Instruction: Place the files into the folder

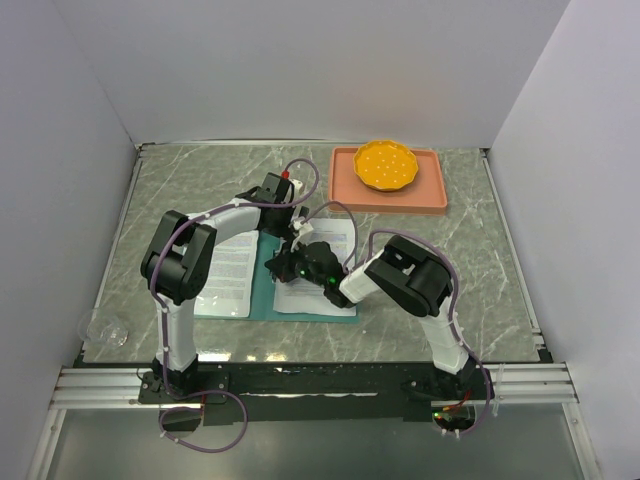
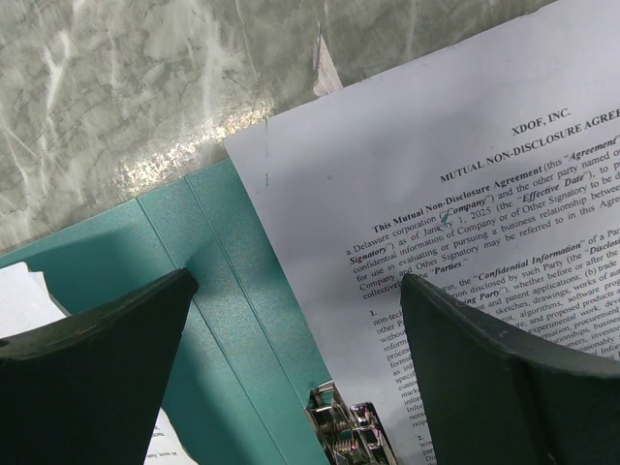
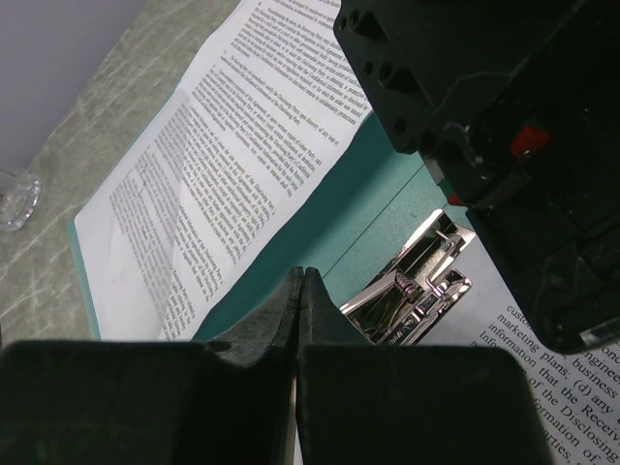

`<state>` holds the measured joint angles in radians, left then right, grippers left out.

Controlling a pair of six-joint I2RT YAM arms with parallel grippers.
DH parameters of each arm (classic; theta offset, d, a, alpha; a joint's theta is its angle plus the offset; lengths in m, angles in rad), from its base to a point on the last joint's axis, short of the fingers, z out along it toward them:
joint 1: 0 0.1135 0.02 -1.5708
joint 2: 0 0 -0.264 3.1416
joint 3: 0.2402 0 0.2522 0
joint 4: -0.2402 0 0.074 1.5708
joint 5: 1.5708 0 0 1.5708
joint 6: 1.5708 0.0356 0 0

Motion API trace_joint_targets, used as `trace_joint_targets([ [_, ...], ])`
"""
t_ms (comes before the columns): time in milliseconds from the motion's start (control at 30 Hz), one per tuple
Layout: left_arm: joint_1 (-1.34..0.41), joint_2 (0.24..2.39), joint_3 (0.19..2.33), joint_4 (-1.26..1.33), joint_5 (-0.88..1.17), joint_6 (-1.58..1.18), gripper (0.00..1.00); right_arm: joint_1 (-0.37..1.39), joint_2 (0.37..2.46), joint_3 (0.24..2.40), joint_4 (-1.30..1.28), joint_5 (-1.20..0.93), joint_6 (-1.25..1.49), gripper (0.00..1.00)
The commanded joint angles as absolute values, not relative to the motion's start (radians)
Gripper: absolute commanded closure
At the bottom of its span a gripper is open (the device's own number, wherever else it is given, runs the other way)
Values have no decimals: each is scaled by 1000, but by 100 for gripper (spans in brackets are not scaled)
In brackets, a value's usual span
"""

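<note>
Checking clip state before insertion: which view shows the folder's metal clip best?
Right wrist: the metal clip sits in clear view on the folder, just beyond the shut right gripper. Left wrist shows only part, cut by the bottom edge. Top external: the arms hide it.

The left gripper (image 2: 300,291), jaws spread wide, and the pinched-shut right gripper (image 3: 302,276) are crowding together over the spine of the folder (image 1: 262,290). They are blocking any drop from above onto its metal clip (image 3: 418,289). Beyond the folder to the far right, a salmon tray (image 1: 437,200) carrying a yellow dish (image 1: 387,165) is occupying the table (image 1: 480,280). To the folder's near left, a clear glass piece (image 1: 104,331) is sitting. Directly right of the folder, bare marble is lying open for passage.
</note>
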<state>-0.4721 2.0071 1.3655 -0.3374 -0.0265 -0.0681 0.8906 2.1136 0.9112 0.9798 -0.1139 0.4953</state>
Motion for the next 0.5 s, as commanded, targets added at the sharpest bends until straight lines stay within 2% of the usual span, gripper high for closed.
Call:
trace_joint_targets([
  [0, -476, 2013, 1344, -410, -35, -66, 4, 911, 2180, 844, 779, -138, 485, 100],
  [467, -476, 2016, 1347, -407, -32, -58, 4, 913, 2171, 877, 635, -100, 449, 100],
])
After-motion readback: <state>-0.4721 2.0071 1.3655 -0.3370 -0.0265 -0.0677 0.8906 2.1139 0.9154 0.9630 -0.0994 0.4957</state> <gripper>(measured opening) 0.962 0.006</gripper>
